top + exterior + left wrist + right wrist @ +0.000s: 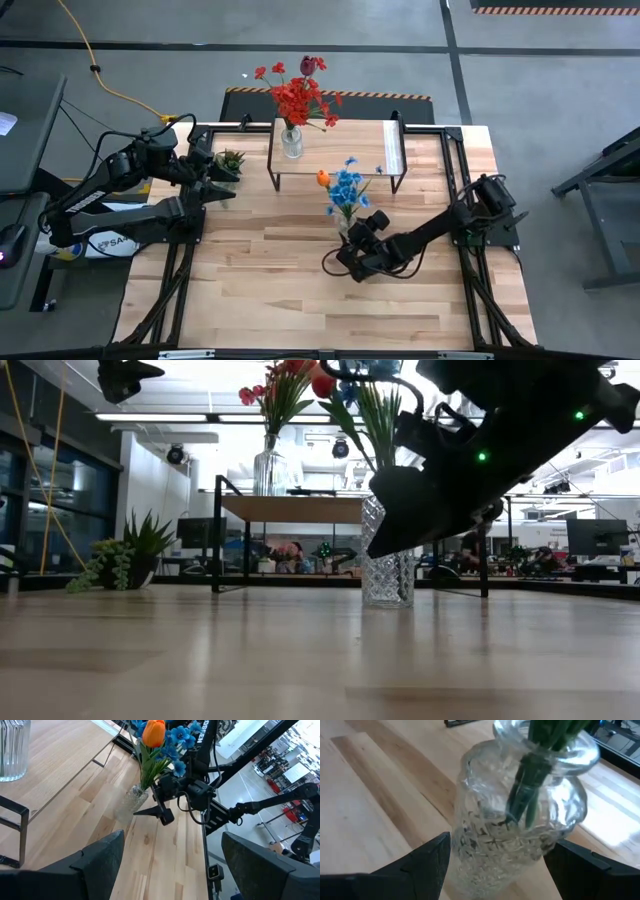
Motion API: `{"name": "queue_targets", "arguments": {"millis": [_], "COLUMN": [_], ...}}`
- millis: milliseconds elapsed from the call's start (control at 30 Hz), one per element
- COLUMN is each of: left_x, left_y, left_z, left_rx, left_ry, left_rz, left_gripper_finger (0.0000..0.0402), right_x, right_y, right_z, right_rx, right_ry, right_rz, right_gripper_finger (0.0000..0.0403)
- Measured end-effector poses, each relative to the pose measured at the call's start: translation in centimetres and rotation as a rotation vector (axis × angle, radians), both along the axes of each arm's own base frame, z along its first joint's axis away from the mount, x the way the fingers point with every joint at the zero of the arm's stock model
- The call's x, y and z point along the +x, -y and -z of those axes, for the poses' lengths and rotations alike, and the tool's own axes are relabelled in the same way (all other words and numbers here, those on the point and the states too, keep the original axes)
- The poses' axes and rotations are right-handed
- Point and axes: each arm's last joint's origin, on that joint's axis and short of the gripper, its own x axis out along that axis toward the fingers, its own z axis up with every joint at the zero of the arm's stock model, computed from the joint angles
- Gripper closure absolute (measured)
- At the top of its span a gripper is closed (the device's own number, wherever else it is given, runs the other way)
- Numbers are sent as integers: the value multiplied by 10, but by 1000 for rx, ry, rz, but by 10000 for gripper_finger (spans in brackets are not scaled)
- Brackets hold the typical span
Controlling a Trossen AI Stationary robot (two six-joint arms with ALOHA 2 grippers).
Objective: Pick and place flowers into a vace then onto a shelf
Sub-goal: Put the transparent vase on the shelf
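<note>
Cut-glass vase [515, 827], holding the blue flowers [347, 187] and orange tulip [323, 178], is flanked by the open, empty right tool [352, 262] on the tabletop [300, 300]. Red flowers [297, 97] are seen on the shelf [340, 150]. Left tool [222, 180] is held open, empty.

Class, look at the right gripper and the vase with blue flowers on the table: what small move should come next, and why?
Probably ease the right gripper forward until its open fingers straddle the vase, then close. The vase, holding the blue flowers and orange tulip, stands on the table before the shelf, not yet gripped.
</note>
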Motion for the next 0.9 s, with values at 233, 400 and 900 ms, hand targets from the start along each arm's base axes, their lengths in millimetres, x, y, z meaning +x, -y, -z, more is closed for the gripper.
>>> {"name": "queue_targets", "arguments": {"millis": [233, 400, 900], "left_x": [0, 0, 0], "left_y": [0, 0, 0], "left_z": [0, 0, 0], "left_rx": [0, 0, 0], "left_ry": [0, 0, 0], "left_rz": [0, 0, -1], "left_gripper_finger": [37, 37, 37], "right_x": [4, 7, 9], "right_y": [10, 16, 25], "right_z": [0, -1, -1], "right_rx": [-11, -10, -9], "right_ry": [-2, -7, 0], "right_rz": [26, 36, 62], "right_gripper_finger": [104, 104, 139]}}
